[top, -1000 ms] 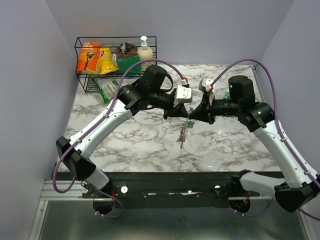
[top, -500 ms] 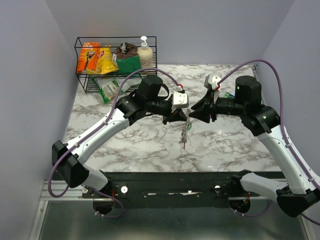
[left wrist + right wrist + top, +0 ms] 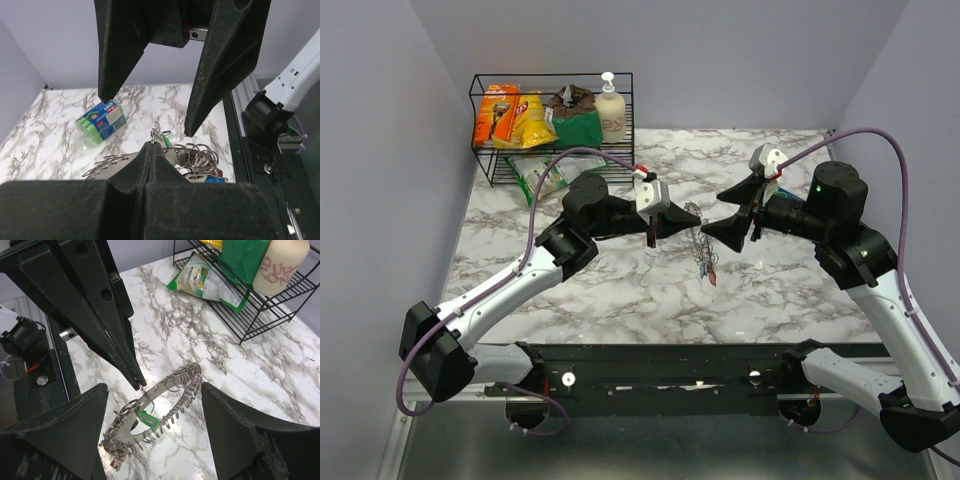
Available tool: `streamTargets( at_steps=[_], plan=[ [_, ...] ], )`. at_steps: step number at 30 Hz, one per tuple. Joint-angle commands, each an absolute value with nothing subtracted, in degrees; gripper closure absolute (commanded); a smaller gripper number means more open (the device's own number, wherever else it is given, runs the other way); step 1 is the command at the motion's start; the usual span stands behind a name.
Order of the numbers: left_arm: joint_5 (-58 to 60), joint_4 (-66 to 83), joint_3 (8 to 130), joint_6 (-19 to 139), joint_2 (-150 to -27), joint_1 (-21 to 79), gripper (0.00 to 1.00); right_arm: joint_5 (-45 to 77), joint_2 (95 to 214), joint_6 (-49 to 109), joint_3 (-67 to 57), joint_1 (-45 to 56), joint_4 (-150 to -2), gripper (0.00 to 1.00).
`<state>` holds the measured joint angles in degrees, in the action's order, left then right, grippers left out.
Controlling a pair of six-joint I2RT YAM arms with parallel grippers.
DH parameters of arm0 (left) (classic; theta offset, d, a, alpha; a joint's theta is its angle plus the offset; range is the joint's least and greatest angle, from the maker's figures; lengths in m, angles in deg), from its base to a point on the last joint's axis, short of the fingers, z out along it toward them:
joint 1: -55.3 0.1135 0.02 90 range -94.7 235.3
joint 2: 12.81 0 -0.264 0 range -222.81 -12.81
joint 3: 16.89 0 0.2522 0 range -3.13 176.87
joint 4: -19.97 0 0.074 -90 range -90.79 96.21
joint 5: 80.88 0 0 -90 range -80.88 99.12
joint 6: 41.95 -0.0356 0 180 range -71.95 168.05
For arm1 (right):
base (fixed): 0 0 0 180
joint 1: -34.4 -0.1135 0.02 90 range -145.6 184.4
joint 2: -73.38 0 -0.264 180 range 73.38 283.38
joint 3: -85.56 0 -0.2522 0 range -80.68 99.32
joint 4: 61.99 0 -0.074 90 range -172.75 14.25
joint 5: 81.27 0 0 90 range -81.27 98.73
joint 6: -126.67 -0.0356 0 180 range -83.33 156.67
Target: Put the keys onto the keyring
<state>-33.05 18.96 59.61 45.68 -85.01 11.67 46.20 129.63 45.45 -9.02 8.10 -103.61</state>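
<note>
left gripper [image 3: 152,148] is clamped shut, its two black fingers pinching a small wire loop near the middle of the long side of the thin metal keyring [image 3: 161,392], a grey band crowded with small silver keys and rings. right gripper [image 3: 717,214] faces it tip to tip, just on the other side of the keyring, with its jaws spread wide and nothing between them.

from the pinch, the keyring trails downward and toward the near edge of the white marble table [image 3: 620,290], so its long axis runs roughly across the open right jaws. the right gripper is the free one and the nearer to the loose part, which hangs just below and ahead of its fingertips. any closing move, as i judge it, has to meet that band side-on.

a tiny green-headed key [image 3: 146,419] sits among the rings near the keyring's middle, and a blue-headed key [image 3: 215,178] shows at its edge. whether either is threaded on cannot be told. the pinched loop is covered by the left fingers, and the keyring's lower end does not touch the table. a green-and-white packet [image 3: 100,122] lies beyond the keyring.
</note>
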Motion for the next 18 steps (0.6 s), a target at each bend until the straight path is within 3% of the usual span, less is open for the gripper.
streamTargets(
  at_steps=[1, 10, 15, 18],
  plan=[
    [-29.5, 35.7, 56.8, 53.0, -82.9, 11.6, 1.00, 44.1, 128.1, 42.9, -8.4, 7.8, -101.8, 0.16],
    [-24.9, 57.8, 47.9, 62.2, -81.5, 11.9, 1.00, 44.1, 126.0, 41.0, -7.9, 7.9, -100.7, 0.15],
    [-25.8, 62.3, 46.4, 63.2, -81.1, 12.0, 1.00, 44.0, 125.8, 40.4, -8.0, 8.0, -100.5, 0.15],
    [-26.7, 63.4, 45.9, 63.9, -81.0, 12.1, 1.00, 44.8, 125.8, 40.8, -8.4, 8.2, -100.3, 0.20]
  ],
)
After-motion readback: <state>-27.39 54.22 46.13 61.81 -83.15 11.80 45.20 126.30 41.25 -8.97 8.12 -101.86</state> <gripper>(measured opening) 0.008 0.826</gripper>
